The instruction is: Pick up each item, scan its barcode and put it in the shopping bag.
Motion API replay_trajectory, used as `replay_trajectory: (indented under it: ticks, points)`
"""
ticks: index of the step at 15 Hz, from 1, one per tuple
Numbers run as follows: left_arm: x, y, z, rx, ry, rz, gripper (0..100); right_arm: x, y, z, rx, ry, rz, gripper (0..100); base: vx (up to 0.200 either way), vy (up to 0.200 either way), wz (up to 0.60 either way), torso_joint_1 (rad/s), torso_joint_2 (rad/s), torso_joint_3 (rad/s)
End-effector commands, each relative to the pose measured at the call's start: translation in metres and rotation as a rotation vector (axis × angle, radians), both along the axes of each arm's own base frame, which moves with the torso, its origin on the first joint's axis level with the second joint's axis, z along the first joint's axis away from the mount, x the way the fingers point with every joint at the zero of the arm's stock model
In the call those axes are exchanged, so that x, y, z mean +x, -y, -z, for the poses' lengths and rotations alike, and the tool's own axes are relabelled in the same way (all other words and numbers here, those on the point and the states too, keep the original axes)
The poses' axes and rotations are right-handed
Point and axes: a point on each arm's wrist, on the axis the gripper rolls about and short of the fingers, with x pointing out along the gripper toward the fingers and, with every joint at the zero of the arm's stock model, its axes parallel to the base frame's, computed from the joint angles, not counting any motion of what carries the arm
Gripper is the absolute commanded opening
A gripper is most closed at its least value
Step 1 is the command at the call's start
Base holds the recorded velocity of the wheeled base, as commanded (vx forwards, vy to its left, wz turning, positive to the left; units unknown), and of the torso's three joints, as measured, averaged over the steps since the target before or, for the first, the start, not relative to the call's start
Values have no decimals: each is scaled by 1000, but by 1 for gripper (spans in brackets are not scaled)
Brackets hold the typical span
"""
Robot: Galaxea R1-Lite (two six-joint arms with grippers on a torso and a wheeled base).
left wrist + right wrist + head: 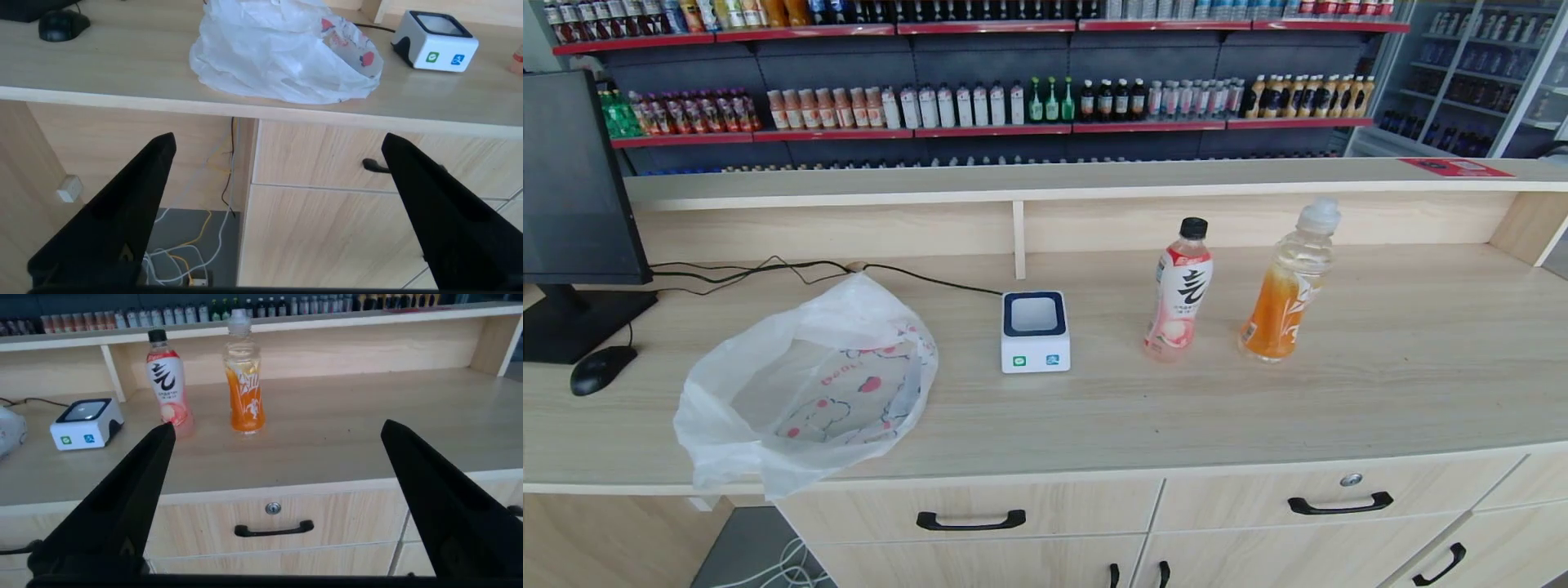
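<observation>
A pink drink bottle (1178,291) (167,382) with a black cap stands on the wooden counter. An orange juice bottle (1287,283) (244,374) with a clear cap stands just right of it. The white barcode scanner (1035,331) (434,41) (86,423) sits mid-counter, left of the bottles. A white plastic shopping bag (809,384) (282,51) lies open at the counter's front left, overhanging the edge. My left gripper (278,216) hangs open below the counter, in front of the bag. My right gripper (274,510) is open too, low before the drawers, short of the bottles.
A monitor (572,188) on a stand and a black mouse (602,369) (62,25) sit at the far left, with cables (792,269) running to the scanner. Drawers with black handles (970,520) (274,530) line the counter front. A raised ledge (1045,184) backs the counter.
</observation>
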Motion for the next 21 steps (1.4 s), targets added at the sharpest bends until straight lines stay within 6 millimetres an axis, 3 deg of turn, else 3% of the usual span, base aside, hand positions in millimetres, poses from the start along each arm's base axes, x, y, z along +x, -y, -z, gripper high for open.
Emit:
replay_trajectory:
  ticks: [1,3,5,7,9,11,13,17,21]
  points:
    - [0,0,0,1,1,-1,100,50,0,-46,1,29,-1,100,0,0,0,0,0,0]
    - [0,0,0,8,1,1,100,103,0,-68,1,111,-1,100,0,0,0,0,0,0]
    - [0,0,0,10,1,1,100,136,-8,-71,-7,155,-63,100,0,0,0,0,0,0]
    - [0,0,0,8,-1,1,100,146,-9,-65,-19,129,-67,100,0,0,0,0,0,0]
    - [0,0,0,10,1,-1,100,143,-14,-32,-25,-14,-109,100,0,0,0,0,0,0]
    - [0,0,0,8,1,-1,100,146,-19,-29,-30,-28,-147,100,0,0,0,0,0,0]
    - [0,0,0,5,-1,-1,100,179,-24,-44,-35,20,-145,100,0,0,0,0,0,0]
    - [0,0,0,7,-1,-1,100,208,-29,-33,11,9,-167,100,0,0,0,0,0,0]
    - [0,0,0,7,-1,-1,100,213,-35,-26,-71,-18,-213,100,0,0,0,0,0,0]
